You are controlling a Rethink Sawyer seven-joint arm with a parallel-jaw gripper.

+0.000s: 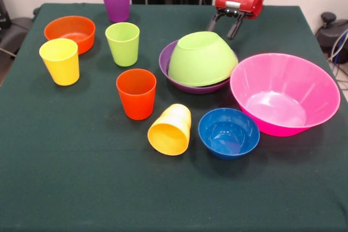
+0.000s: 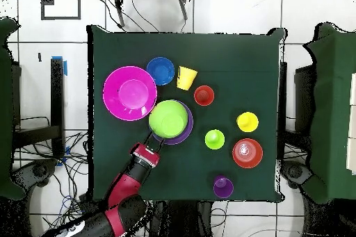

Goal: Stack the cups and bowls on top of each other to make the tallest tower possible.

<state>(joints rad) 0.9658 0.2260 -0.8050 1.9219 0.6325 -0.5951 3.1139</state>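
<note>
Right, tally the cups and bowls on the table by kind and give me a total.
Cups: 5 - purple, lime green, yellow, orange-red, and a yellow-orange one lying on its side.
Bowls: 5 - orange, blue, pink, and a lime green one upside down in the purple one.
Total: 10

Wide bare table (image 1: pixel 81 188) along the near edge, free to cross. Tight cluster mid-table: green bowl (image 1: pixel 201 58) upside down on purple bowl (image 1: pixel 166 61), with pink bowl (image 1: pixel 283 93) touching or almost touching at one side and blue bowl (image 1: pixel 228 132) just below. Tipped yellow-orange cup (image 1: pixel 170 130) just beside blue bowl. Narrow lanes only between red cup (image 1: pixel 136 93), green cup (image 1: pixel 123 43), yellow cup (image 1: pixel 60 61), orange bowl (image 1: pixel 70 32). Purple cup (image 1: pixel 116 2) alone near the far edge. Open gripper (image 1: pixel 225 28) just behind green bowl.
</note>
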